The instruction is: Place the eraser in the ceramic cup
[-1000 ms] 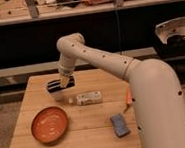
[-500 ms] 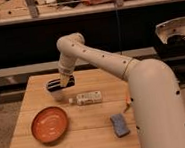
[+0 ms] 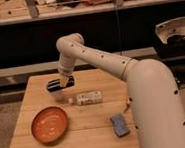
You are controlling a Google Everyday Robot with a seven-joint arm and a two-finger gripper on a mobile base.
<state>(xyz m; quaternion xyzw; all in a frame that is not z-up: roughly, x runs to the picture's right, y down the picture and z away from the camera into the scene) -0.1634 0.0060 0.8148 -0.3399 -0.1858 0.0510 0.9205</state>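
Note:
The black block with pale stripes is my gripper's own body, held above the back left of the wooden table [image 3: 98, 133]. It hangs from the arm, with the gripper's pale fingers below it. My gripper [image 3: 64, 80] comes down from the white arm [image 3: 99, 57] and hangs well above the table, touching nothing.
A wide orange bowl [image 3: 50, 124] sits at the front left. A white elongated device [image 3: 88, 97] lies in the middle. A blue-grey pad [image 3: 119, 124] lies at the front right, close to my arm's thick body.

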